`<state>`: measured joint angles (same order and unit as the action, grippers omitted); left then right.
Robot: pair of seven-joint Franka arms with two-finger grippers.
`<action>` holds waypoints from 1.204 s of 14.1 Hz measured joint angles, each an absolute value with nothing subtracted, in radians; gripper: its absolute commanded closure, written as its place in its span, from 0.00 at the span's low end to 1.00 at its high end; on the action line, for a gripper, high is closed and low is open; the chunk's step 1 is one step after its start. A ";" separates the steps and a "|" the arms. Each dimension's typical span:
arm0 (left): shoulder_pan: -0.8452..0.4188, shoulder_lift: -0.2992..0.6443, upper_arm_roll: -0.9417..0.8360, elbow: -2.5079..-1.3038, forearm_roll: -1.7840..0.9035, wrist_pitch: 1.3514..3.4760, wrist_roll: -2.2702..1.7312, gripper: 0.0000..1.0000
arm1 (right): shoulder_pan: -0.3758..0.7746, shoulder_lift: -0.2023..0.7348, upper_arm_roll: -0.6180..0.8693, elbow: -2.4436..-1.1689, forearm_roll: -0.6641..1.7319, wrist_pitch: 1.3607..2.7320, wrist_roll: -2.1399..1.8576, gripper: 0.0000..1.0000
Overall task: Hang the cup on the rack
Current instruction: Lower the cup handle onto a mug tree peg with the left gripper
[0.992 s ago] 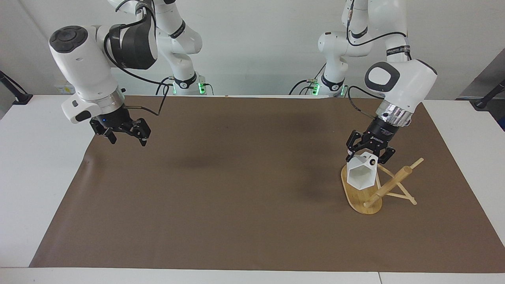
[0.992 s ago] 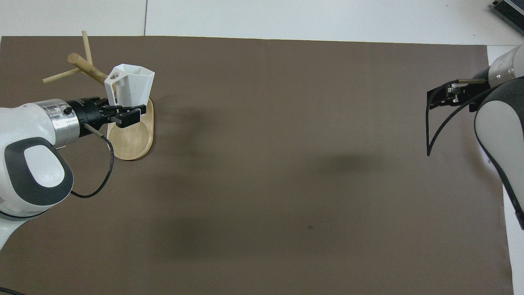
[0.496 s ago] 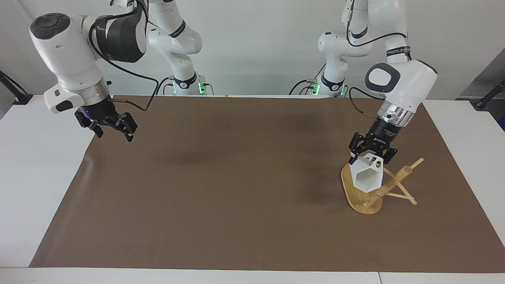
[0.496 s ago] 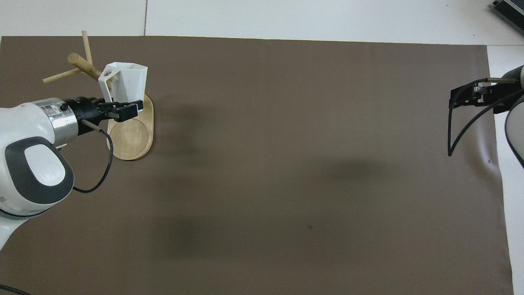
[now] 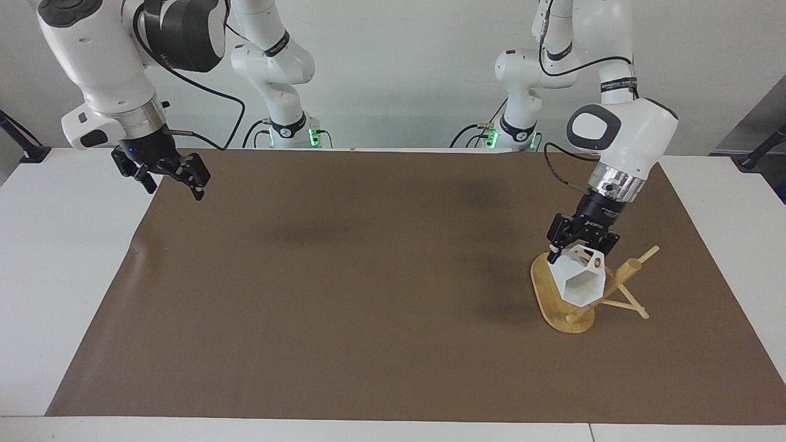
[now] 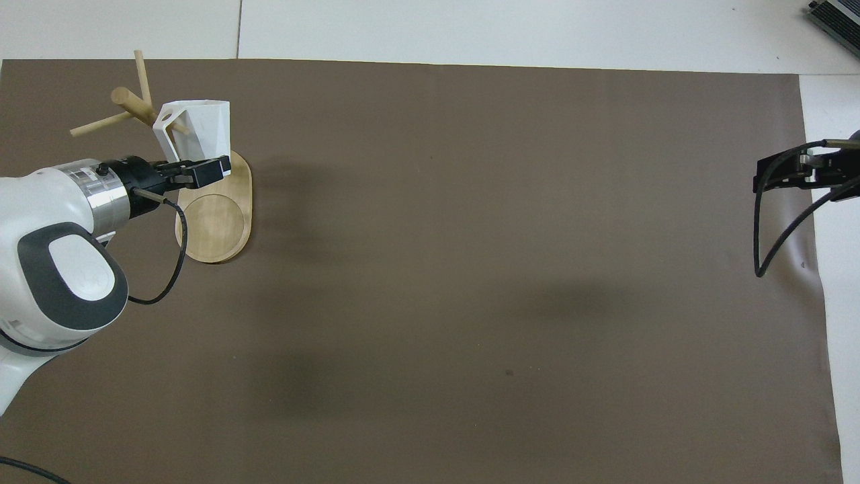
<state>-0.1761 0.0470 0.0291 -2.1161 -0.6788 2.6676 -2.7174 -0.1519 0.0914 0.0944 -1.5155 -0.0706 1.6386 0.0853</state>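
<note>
The white faceted cup [image 5: 580, 285] is tilted on its side over the bamboo rack's oval base [image 5: 545, 299], with its handle toward the thick post [image 5: 618, 279]. My left gripper [image 5: 580, 248] is shut on the cup's bottom end. In the overhead view the cup [image 6: 205, 128] has its handle against the thin pegs, and one peg [image 6: 176, 126] shows through the handle's opening. The left gripper [image 6: 195, 171] is over the rack's base [image 6: 216, 232]. My right gripper [image 5: 172, 178] is open and empty, raised over the mat's edge at the right arm's end; it also shows in the overhead view [image 6: 793, 176].
A brown mat [image 5: 368, 276] covers most of the white table [image 5: 55, 245]. The rack's post leans away from the robots with peg sticks [image 5: 632, 307] jutting out past the base.
The left gripper has carried the cup toward the rack's post and tilted it further, bringing the handle onto the pegs. The right arm has risen and drawn back toward its end of the table.
</note>
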 measured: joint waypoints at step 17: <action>-0.174 0.064 0.033 -2.137 -0.689 2.751 -2.756 0.00 | -0.069 0.024 -0.026 -1.573 -0.049 1.632 0.065 0.00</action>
